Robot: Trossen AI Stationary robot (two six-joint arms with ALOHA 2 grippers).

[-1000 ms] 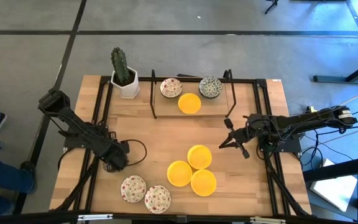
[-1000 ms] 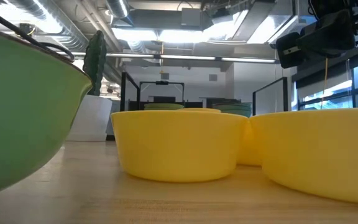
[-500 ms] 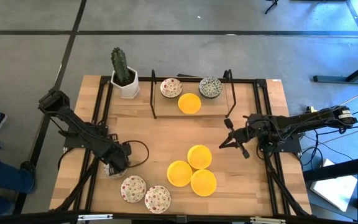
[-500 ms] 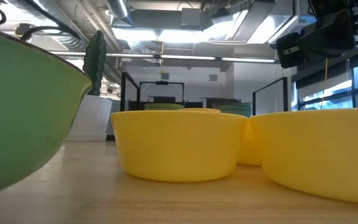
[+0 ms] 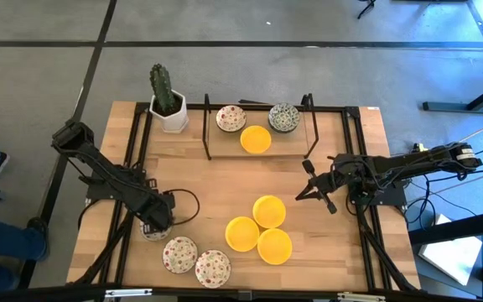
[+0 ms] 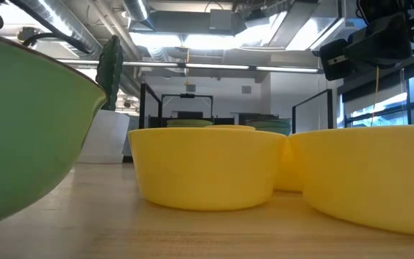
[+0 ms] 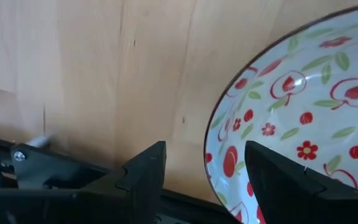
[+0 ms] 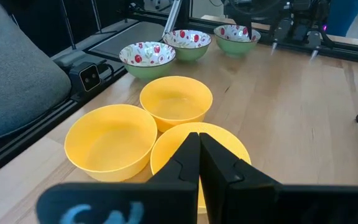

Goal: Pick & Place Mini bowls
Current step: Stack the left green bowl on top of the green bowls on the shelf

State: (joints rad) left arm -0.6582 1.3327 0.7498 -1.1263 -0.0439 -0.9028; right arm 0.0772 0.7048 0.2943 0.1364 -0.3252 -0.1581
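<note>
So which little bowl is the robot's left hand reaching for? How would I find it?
Start at the wooden table and go to its front left part, where three bowls with red patterns sit in a row. The left gripper hangs open over the red-patterned bowl nearest the table's left edge. Its two neighbours lie uncovered; this one is mostly hidden under the arm.

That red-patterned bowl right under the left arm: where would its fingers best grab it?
Probably the thin rim. The red-patterned bowl sits upright and open, so the open left gripper could come down from above with one of its fingers outside the wall and the other inside, then close.
</note>
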